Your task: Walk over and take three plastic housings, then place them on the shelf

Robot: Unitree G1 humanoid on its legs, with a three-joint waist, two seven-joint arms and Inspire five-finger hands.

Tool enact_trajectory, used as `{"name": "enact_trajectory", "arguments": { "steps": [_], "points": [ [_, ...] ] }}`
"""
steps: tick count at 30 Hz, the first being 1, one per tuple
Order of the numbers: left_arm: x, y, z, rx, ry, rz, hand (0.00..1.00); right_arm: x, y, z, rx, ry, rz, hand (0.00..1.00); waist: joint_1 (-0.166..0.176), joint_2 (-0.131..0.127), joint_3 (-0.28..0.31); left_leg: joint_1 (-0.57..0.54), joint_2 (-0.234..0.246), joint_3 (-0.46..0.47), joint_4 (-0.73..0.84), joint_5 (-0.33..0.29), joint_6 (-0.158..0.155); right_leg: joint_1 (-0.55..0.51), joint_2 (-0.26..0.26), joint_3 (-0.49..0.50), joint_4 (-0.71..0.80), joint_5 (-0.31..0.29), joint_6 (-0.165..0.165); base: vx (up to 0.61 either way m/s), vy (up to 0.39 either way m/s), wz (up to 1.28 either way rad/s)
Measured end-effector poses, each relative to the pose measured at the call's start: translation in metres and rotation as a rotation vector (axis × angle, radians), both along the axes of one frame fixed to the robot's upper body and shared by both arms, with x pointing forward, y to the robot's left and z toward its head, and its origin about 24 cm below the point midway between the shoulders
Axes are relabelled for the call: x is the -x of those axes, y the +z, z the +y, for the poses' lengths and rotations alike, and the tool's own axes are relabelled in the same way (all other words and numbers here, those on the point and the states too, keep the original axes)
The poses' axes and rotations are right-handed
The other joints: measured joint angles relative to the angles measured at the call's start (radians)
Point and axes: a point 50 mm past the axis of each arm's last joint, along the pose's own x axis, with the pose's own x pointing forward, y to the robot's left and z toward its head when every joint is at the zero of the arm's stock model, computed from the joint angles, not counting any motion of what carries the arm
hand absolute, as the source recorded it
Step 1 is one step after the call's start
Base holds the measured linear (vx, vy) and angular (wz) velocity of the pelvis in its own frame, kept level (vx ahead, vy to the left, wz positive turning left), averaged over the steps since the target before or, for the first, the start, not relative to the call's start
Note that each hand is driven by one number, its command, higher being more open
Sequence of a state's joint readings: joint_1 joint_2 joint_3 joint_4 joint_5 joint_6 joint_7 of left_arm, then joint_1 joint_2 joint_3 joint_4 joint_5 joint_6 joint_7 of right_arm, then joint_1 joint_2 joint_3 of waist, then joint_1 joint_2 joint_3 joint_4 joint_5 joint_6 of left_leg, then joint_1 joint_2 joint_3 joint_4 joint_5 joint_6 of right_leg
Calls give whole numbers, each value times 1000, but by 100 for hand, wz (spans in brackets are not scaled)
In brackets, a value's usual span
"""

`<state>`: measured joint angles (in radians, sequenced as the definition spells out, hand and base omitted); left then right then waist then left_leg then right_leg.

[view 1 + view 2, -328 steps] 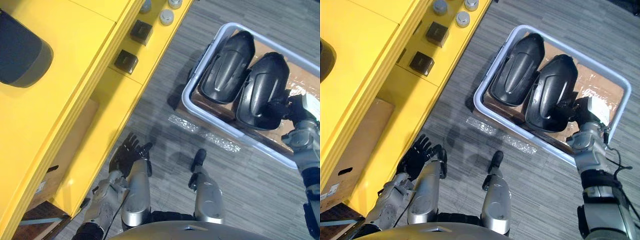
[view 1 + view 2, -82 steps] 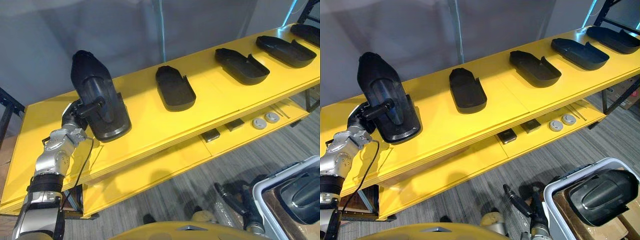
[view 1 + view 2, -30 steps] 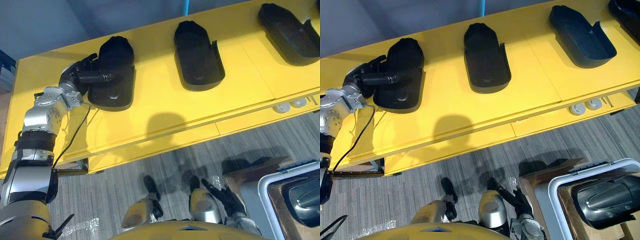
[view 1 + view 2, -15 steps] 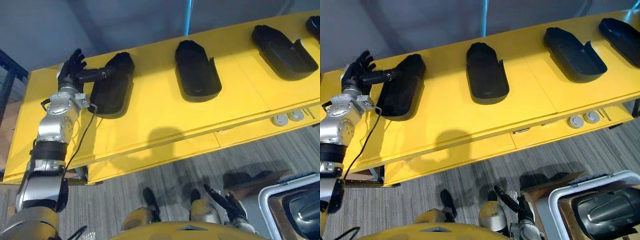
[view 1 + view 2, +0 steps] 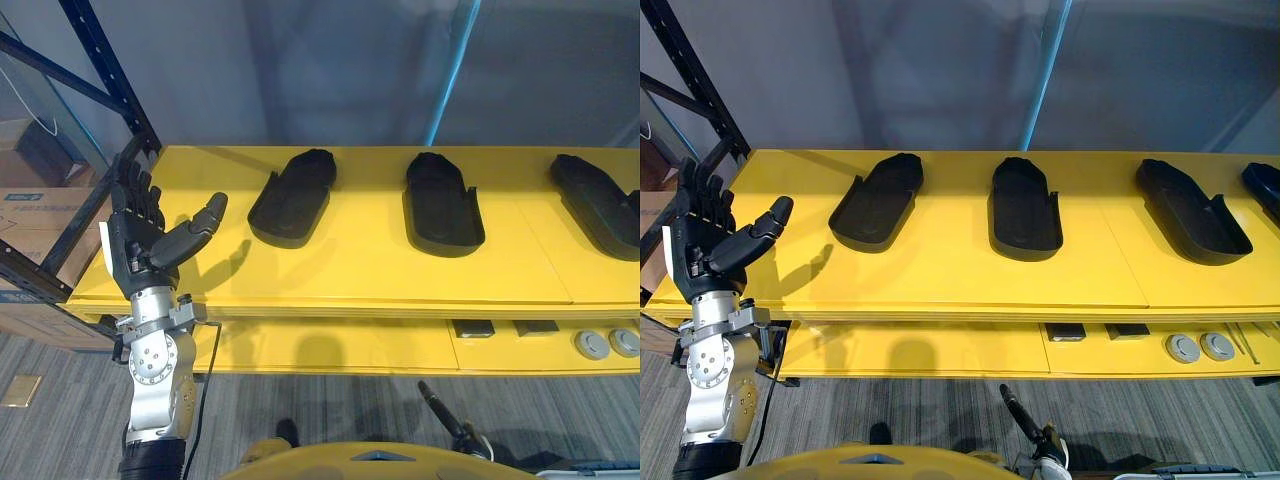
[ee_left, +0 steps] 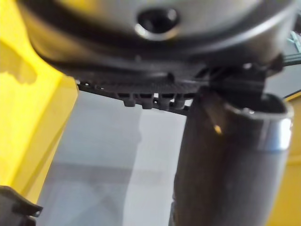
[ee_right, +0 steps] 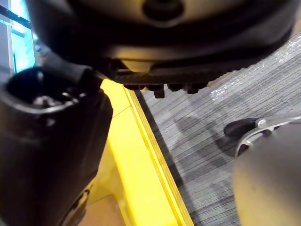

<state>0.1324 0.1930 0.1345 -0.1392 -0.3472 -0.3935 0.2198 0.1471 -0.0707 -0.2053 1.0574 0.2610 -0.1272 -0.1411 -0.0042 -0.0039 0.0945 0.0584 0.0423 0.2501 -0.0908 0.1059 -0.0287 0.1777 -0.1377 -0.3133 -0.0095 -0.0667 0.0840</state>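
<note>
Left hand (image 5: 138,248) stands upright beside the yellow shelf (image 5: 350,270), fingers splayed; matte black, scoop-shaped plastic housings (image 5: 293,198) lie there.

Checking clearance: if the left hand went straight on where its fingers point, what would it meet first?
Probably the black rack post behind the yellow shelf's left end, though depth is unclear. The open left hand points there; the nearest housing lies to its right.

No text legible, a white label (image 5: 20,197) with blue print on the cardboard box (image 5: 50,220) at nine o'clock, just beside the yellow shelf (image 5: 350,275), print too small to read
</note>
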Motion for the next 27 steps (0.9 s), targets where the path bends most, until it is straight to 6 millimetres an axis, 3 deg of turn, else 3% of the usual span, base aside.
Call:
{"name": "enact_trajectory", "arguments": {
  "steps": [10,17,20,22,27],
  "points": [
    [0,-1,4,-12,2,16,100,16,-1,-7,-14,-61,18,100,-2,-6,11,-18,0,-1,5,-3,-3,-21,0,4,11,0,2,0,0,0],
    [-4,-25,37,-85,10,261,100,26,0,-19,-68,-169,-5,100,-30,-3,45,-50,1,8,7,-3,-1,-74,-3,25,43,-7,4,9,6,-3],
    [-5,-34,47,-120,-14,355,100,40,-1,-23,-92,-212,15,100,-28,-1,47,-45,1,22,49,-31,2,-67,-8,43,62,-20,8,45,10,-14],
    [-5,-31,53,-140,-35,357,100,47,0,-29,-85,-238,12,100,-29,15,57,-48,3,26,115,-73,4,-47,-16,50,72,-27,12,20,19,-10],
    [-12,-12,65,-163,-71,296,100,48,4,-41,-66,-245,-1,100,-29,57,66,-51,8,36,152,-93,5,-54,-22,67,94,-34,12,-47,16,-9]
  ]
}}
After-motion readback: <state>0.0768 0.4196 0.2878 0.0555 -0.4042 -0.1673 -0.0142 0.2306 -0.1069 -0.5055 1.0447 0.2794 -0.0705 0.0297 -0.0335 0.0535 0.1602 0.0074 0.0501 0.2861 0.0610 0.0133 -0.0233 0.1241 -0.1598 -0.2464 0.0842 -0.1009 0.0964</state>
